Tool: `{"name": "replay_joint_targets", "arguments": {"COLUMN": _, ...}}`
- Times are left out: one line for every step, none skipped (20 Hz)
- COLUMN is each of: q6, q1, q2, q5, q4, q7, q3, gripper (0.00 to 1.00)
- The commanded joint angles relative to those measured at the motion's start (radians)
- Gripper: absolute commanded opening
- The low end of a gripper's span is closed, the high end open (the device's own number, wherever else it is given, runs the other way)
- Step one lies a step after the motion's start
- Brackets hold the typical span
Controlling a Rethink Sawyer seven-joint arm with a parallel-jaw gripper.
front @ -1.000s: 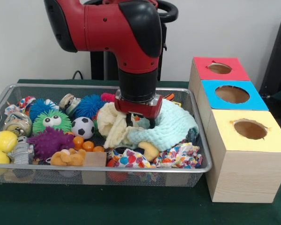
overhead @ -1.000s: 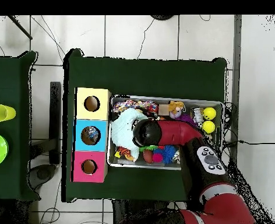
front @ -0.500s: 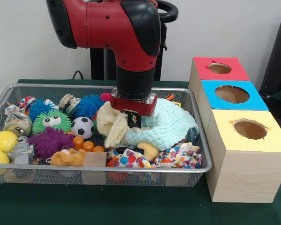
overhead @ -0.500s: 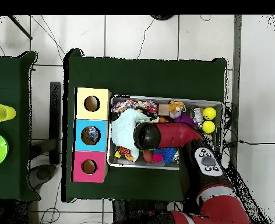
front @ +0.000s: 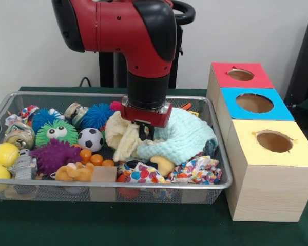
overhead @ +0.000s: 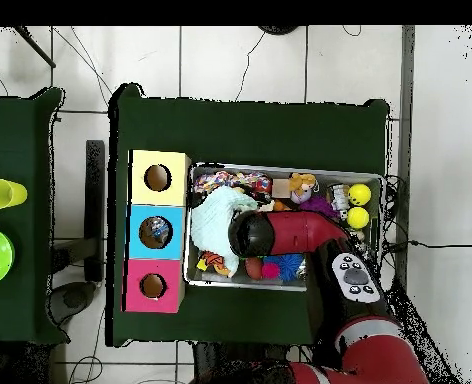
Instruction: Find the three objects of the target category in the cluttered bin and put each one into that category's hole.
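Observation:
The wire bin (front: pixel 218 154) holds a pile of toys and cloths. My gripper (front: pixel 146 134) is down in the middle of the bin, its fingers pinched together on the cream cloth (front: pixel 120 136) where it meets the mint cloth (front: pixel 190 133). Two spotted colourful cloths (front: pixel 143 173) (front: pixel 197 170) lie at the front. Right of the bin stand the red box (front: pixel 256 82), blue box (front: pixel 282 110) and yellow box (front: pixel 297 154), each with a round hole on top. In the overhead view the arm's wrist (overhead: pixel 248 232) hides the gripper; the mint cloth (overhead: pixel 215 215) shows beside it.
The bin's left half holds a soccer ball (front: pixel 91 139), a green fuzzy ball with eyes (front: pixel 56 133), a purple spiky ball (front: pixel 54 155), blue spiky balls (front: pixel 96 115), two yellow balls (front: pixel 4 154), small orange balls (front: pixel 90 156) and a wooden block (front: pixel 103 174).
The gripper's fingers have closed on the cloth and the wrist has shifted slightly sideways. In the last half second little has moved.

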Motion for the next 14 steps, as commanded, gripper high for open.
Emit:
{"name": "replay_joint_targets", "arguments": {"q6": 0.008, "q1": -0.010, "q2": 0.025, "q5": -0.055, "q4": 0.068, "q7": 0.008, "q3": -0.032, "gripper": 0.00}}
{"name": "replay_joint_targets", "arguments": {"q6": 0.019, "q1": -0.018, "q2": 0.020, "q5": -0.046, "q4": 0.069, "q7": 0.009, "q3": -0.031, "gripper": 0.00}}
{"name": "replay_joint_targets", "arguments": {"q6": 0.039, "q1": -0.026, "q2": 0.009, "q5": -0.039, "q4": 0.063, "q7": 0.004, "q3": -0.034, "gripper": 0.00}}
{"name": "replay_joint_targets", "arguments": {"q6": 0.054, "q1": -0.033, "q2": 0.002, "q5": -0.034, "q4": 0.060, "q7": -0.002, "q3": -0.034, "gripper": 0.00}}
{"name": "replay_joint_targets", "arguments": {"q6": 0.096, "q1": -0.043, "q2": -0.004, "q5": -0.025, "q4": 0.040, "q7": -0.022, "q3": -0.031, "gripper": 0.00}}
{"name": "replay_joint_targets", "arguments": {"q6": 0.119, "q1": -0.050, "q2": -0.010, "q5": -0.021, "q4": 0.031, "q7": -0.037, "q3": -0.028, "gripper": 0.00}}
{"name": "replay_joint_targets", "arguments": {"q6": 0.163, "q1": -0.058, "q2": -0.025, "q5": -0.017, "q4": 0.012, "q7": -0.067, "q3": -0.021, "gripper": 0.00}}
{"name": "replay_joint_targets", "arguments": {"q6": 0.186, "q1": -0.063, "q2": -0.034, "q5": -0.014, "q4": 0.004, "q7": -0.081, "q3": -0.019, "gripper": 0.00}}
{"name": "replay_joint_targets", "arguments": {"q6": 0.220, "q1": -0.074, "q2": -0.045, "q5": -0.011, "q4": -0.015, "q7": -0.107, "q3": -0.009, "gripper": 0.00}}
{"name": "replay_joint_targets", "arguments": {"q6": 0.239, "q1": -0.084, "q2": -0.053, "q5": -0.010, "q4": -0.025, "q7": -0.127, "q3": -0.001, "gripper": 0.00}}
{"name": "replay_joint_targets", "arguments": {"q6": 0.259, "q1": -0.095, "q2": -0.061, "q5": -0.010, "q4": -0.034, "q7": -0.147, "q3": 0.007, "gripper": 0.00}}
{"name": "replay_joint_targets", "arguments": {"q6": 0.269, "q1": -0.102, "q2": -0.069, "q5": -0.012, "q4": -0.036, "q7": -0.159, "q3": 0.012, "gripper": 0.00}}
{"name": "replay_joint_targets", "arguments": {"q6": 0.291, "q1": -0.114, "q2": -0.089, "q5": -0.021, "q4": -0.045, "q7": -0.190, "q3": 0.017, "gripper": 0.00}}
{"name": "replay_joint_targets", "arguments": {"q6": 0.301, "q1": -0.123, "q2": -0.102, "q5": -0.028, "q4": -0.047, "q7": -0.205, "q3": 0.021, "gripper": 0.00}}
